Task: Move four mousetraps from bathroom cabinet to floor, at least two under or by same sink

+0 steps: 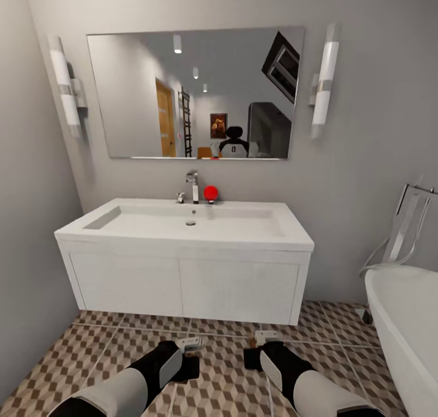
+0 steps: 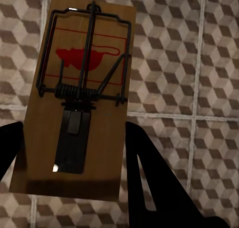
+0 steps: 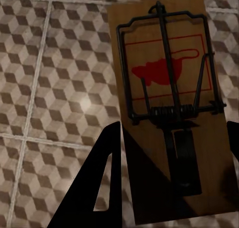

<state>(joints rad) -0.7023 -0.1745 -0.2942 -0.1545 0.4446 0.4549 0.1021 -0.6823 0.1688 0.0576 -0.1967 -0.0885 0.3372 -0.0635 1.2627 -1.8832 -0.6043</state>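
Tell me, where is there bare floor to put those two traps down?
Open tiles lie between the two arms, in front of the sink. More run left toward the wall. It is tighter on the right, by the bathtub. Each gripper grips a mousetrap.

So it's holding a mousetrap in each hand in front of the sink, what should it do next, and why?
Probably lower both arms toward the floor. Each end effector, left and right, grips a mousetrap between its fingers, held above the tiles just before the sink, so setting them down there would suit the task.
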